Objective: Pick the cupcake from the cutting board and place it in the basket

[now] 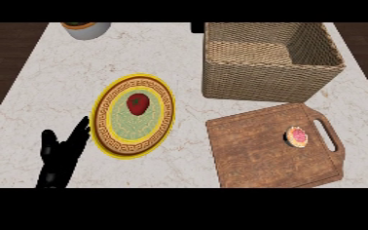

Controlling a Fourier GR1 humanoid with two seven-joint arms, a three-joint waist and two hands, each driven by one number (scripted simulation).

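**Cupcake untouched on the board, basket waiting behind**

Nearest the robot, the black left hand (61, 153) rested at the lower left, fingers straight and apart, holding nothing. The right hand was not in view, so nothing could be said of its fingers.

To the right lay the brown wooden cutting board (251, 151), and the small pink-topped cupcake (298, 136) stood near its right side, just beside the handle slot. The pick-up had apparently not begun. A good approach would probably come from the right side, dropping over the cupcake and lifting high enough to pass the basket's near wall.

Left of the board sat the round yellow-rimmed patterned plate (108, 126) carrying a red tomato-like fruit (138, 104), well apart from the route. Behind the board stood the square woven wicker basket (251, 78). Farthest, a grey bowl (86, 29) showed at the top left.
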